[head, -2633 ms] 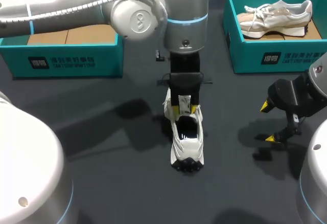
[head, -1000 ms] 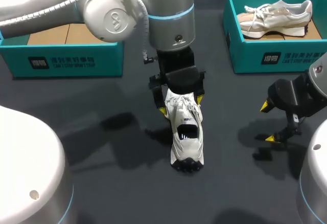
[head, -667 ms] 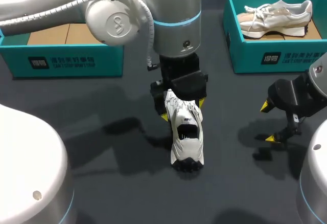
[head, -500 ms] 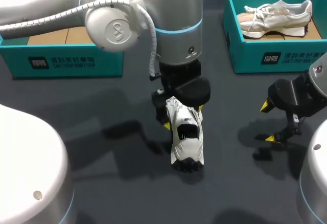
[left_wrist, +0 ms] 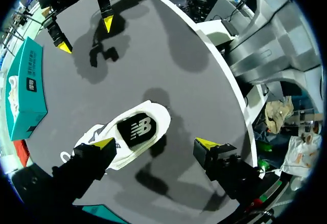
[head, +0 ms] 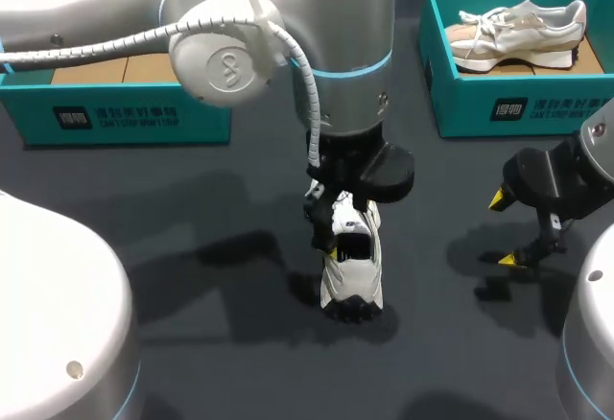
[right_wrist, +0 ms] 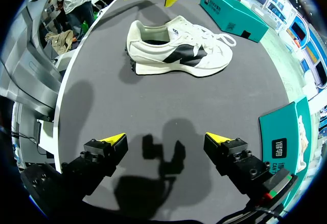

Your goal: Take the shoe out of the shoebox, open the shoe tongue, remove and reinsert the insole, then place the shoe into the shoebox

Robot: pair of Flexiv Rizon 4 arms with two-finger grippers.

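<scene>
The dark grey table (head: 192, 247) carries the white shoe (head: 351, 271) near its middle, on its sole, heel towards 6 o'clock. From the head camera my left arm's wrist covers the lace end, so I see only the heel half and the dark opening. The left gripper (left_wrist: 155, 143) hangs over the shoe with fingers spread wide. Both tips are in the air well above the shoe; one only overlaps it in view. At 3 o'clock from the shoe the right gripper (head: 504, 229) hovers, fingers apart, holding nothing. At 1 o'clock a teal shoebox (head: 460, 104) holds a beige-and-white sneaker (head: 518, 29). At 10 o'clock a second teal box (head: 144, 113) shows brown cardboard (head: 134, 65) inside.
</scene>
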